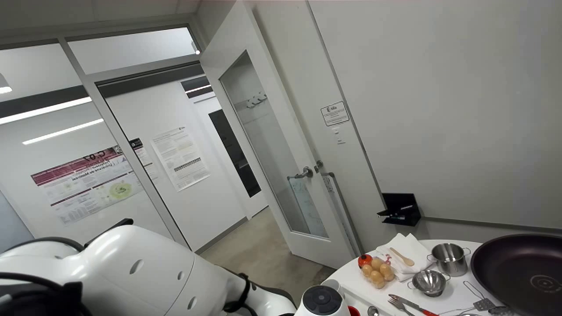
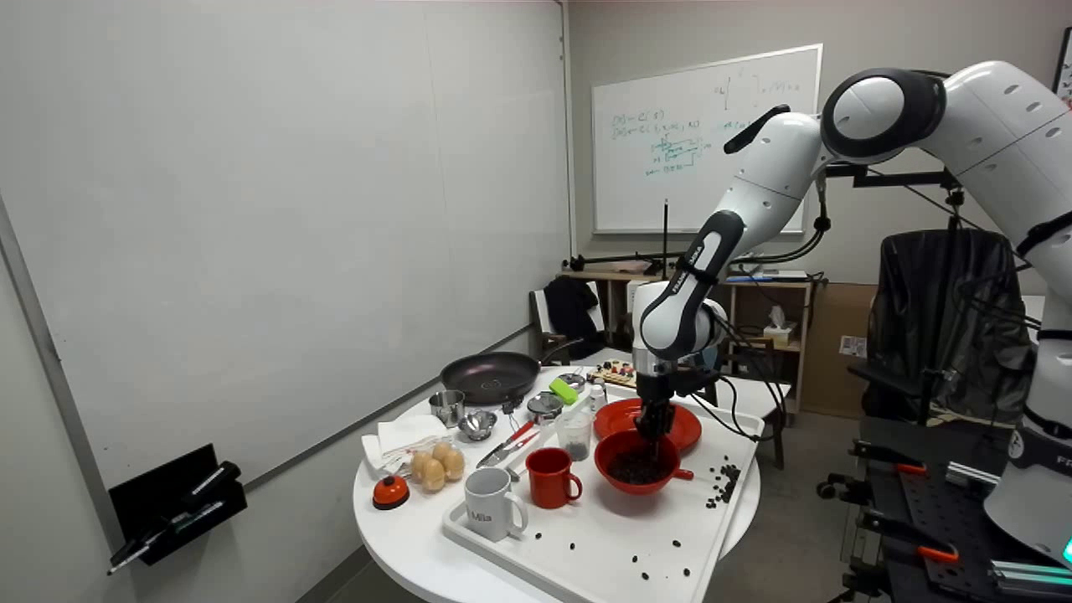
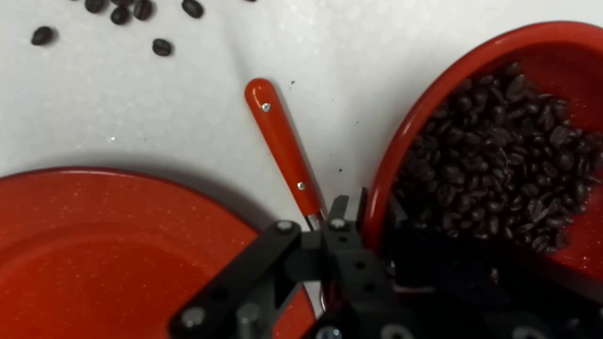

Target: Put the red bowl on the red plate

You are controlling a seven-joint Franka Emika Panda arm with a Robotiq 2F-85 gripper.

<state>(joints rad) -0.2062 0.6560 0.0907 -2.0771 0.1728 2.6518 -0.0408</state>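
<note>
The red bowl (image 2: 638, 487) holds dark beans and sits over the white tray; I cannot tell whether it touches the tray. It fills the right of the wrist view (image 3: 572, 82). The flat red plate (image 2: 688, 429) lies just behind it on the tray and shows at lower left in the wrist view (image 3: 94, 268). My gripper (image 3: 373, 207) has one finger outside and one inside the bowl's rim, both close against it, on the side facing the plate. The gripper also shows in an exterior view (image 2: 656, 435). Bowl and plate do not show in the remaining exterior view.
A red-handled utensil (image 3: 285, 146) lies between bowl and plate. A red mug (image 2: 548, 479), a grey mug (image 2: 490, 507) and a clear cup (image 2: 575, 435) stand left of the bowl. Loose beans (image 2: 727, 479) lie on the tray (image 2: 578, 593). A frying pan (image 2: 490, 375) is behind.
</note>
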